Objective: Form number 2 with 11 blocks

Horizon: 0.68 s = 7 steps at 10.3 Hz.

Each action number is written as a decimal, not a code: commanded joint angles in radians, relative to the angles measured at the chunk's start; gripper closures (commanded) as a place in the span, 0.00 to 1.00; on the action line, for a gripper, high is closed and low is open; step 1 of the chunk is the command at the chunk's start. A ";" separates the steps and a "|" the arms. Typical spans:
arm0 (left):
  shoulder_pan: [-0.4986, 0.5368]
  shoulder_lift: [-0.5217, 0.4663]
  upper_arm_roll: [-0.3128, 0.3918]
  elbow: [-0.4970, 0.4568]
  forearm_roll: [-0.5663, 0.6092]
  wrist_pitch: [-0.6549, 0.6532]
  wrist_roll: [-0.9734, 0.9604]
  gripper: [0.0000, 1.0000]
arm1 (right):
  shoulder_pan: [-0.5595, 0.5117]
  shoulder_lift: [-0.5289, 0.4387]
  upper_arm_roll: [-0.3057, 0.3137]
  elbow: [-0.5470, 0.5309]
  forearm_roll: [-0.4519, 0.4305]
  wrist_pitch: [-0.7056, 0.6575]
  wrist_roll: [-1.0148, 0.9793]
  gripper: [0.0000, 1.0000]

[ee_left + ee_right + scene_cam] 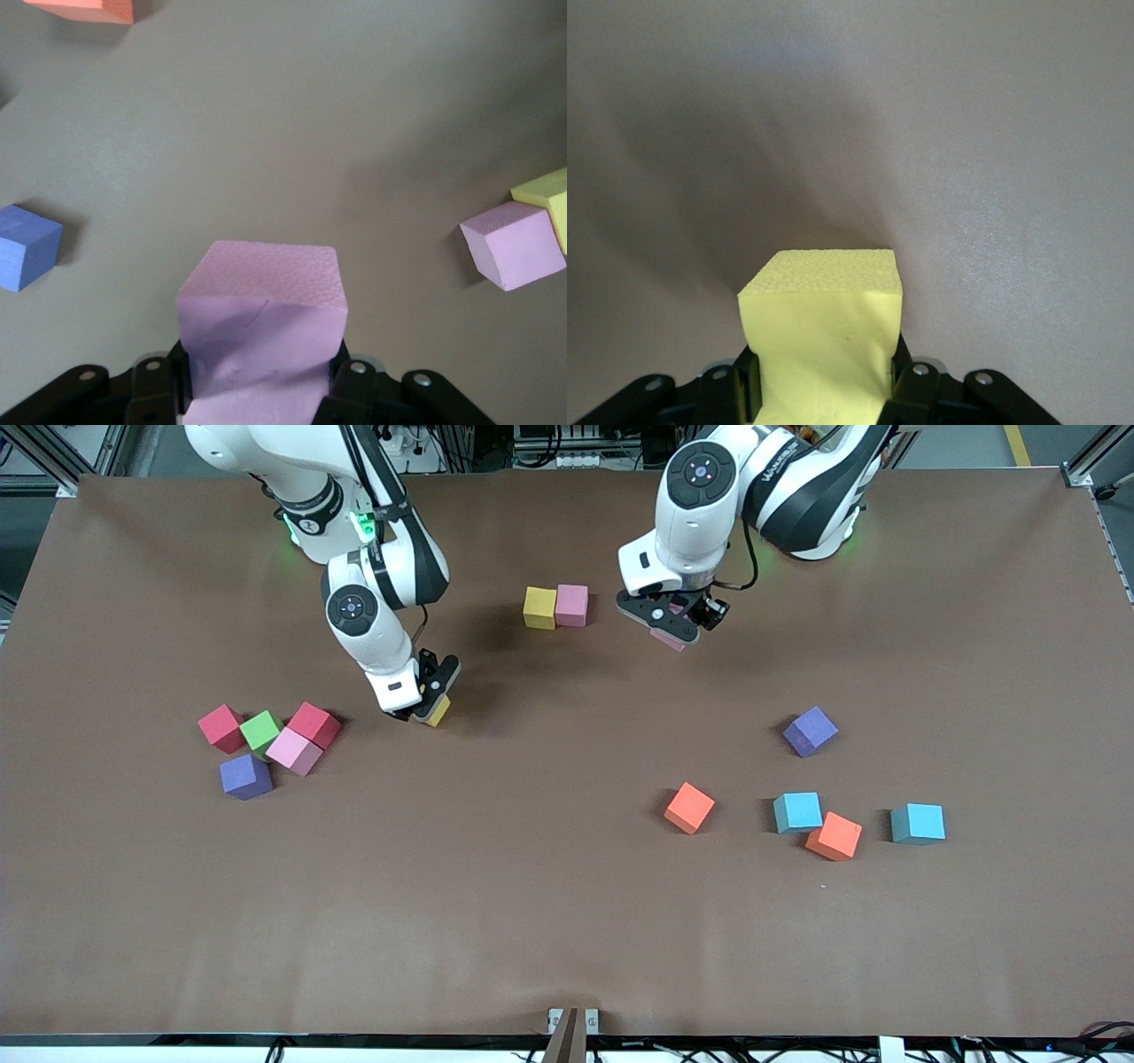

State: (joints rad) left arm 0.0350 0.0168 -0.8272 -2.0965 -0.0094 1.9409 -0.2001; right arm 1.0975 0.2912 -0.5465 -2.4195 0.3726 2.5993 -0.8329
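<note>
The right end effector, low over the bench beside the five-cube cluster, is clamped on a yellow block. Farther along, a yellow-and-pink pair begins the number 2. The left end effector grips a pink block just beside that pair; it probably needs setting alongside next.

Robot lab, aluminium frame, cables
</note>
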 commanded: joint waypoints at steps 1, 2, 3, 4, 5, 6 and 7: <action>0.002 -0.037 -0.050 -0.048 -0.029 0.021 -0.022 1.00 | 0.025 -0.012 -0.004 0.026 0.022 -0.031 0.020 0.65; 0.002 -0.041 -0.081 -0.075 -0.029 0.056 -0.022 1.00 | 0.028 -0.012 -0.004 0.040 0.022 -0.045 0.035 0.66; 0.002 -0.044 -0.093 -0.100 -0.029 0.097 -0.022 1.00 | 0.041 -0.011 -0.004 0.049 0.022 -0.047 0.061 0.65; 0.000 -0.043 -0.127 -0.114 -0.030 0.105 -0.022 1.00 | 0.059 -0.012 -0.004 0.059 0.022 -0.050 0.095 0.65; -0.001 -0.046 -0.150 -0.144 -0.037 0.137 -0.024 1.00 | 0.077 -0.011 -0.004 0.069 0.022 -0.051 0.136 0.65; -0.003 -0.046 -0.196 -0.160 -0.056 0.151 -0.068 1.00 | 0.100 -0.011 -0.004 0.077 0.022 -0.053 0.164 0.65; -0.007 -0.043 -0.243 -0.192 -0.057 0.192 -0.102 1.00 | 0.117 -0.011 -0.004 0.085 0.022 -0.053 0.201 0.65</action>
State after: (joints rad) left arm 0.0262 0.0143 -1.0096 -2.2311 -0.0350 2.0787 -0.2584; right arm 1.1846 0.2901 -0.5443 -2.3477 0.3785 2.5617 -0.6806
